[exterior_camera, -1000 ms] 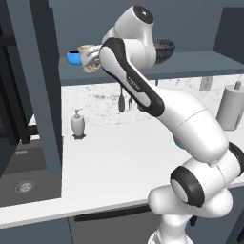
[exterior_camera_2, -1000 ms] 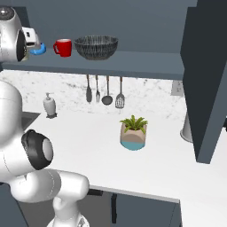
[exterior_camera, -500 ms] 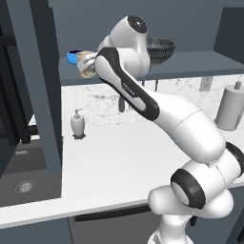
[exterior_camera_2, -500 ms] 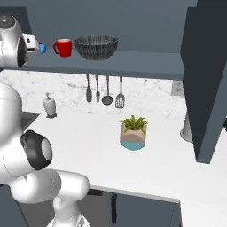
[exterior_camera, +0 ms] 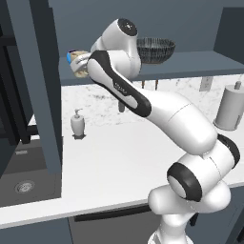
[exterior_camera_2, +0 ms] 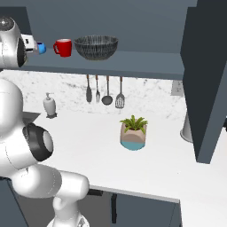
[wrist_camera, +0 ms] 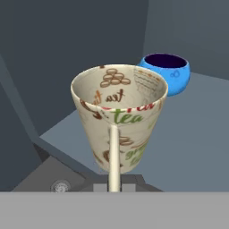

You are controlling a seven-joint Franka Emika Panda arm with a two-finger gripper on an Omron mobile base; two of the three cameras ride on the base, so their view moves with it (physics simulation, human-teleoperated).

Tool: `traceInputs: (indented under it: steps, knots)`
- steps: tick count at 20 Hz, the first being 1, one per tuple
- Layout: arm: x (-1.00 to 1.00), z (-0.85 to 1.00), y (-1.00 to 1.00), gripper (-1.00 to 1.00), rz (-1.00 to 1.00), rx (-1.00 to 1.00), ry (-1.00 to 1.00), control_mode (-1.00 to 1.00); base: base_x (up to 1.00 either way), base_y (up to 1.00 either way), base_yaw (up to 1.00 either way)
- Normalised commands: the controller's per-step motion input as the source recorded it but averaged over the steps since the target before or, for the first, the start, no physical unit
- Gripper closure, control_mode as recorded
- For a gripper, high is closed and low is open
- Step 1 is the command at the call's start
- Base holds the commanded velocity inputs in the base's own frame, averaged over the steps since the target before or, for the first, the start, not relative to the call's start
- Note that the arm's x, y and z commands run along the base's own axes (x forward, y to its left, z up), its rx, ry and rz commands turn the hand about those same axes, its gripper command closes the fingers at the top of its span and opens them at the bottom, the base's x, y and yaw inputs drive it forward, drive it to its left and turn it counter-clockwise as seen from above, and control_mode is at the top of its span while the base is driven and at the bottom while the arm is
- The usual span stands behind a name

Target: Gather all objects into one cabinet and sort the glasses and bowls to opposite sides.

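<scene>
The cabinet [exterior_camera_2: 133,62] shelf lies under the pincer [wrist_camera: 114,181], the dark bowl [exterior_camera_2: 96,46] and red cup [exterior_camera_2: 63,47] off to its side. The pincer, clamped on the beige mug [wrist_camera: 120,114] by its handle, should set it upright short of the blue bowl [wrist_camera: 166,73] just beyond

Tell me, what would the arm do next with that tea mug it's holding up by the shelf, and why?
Probably ease the beige mug down onto the shelf and only then let go. The gripper is shut on the mug's handle, holding it near the shelf's left end, just in front of the small blue bowl. The red cup and large dark bowl already stand there.
</scene>
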Motion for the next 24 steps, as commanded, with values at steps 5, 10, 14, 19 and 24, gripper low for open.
traceInputs:
  steps: [5,10,14,19,24]
  knots:
    - [0.22,0.0,0.14,1.0,0.0,0.0,0.0,-1.0,0.0,0.0,0.0]
    - [0.29,0.0,0.02,1.0,0.0,0.0,0.0,-1.0,0.0,0.0,0.0]
    - [0.22,-0.03,0.0,1.0,0.0,0.0,0.0,-1.0,0.0,0.0,0.0]
    - [0.1,-0.13,0.0,1.0,0.0,0.0,0.0,-1.0,0.0,0.0,0.0]
    - [0.03,-0.09,0.03,-1.0,0.0,0.0,0.0,-1.0,0.0,0.0,0.0]
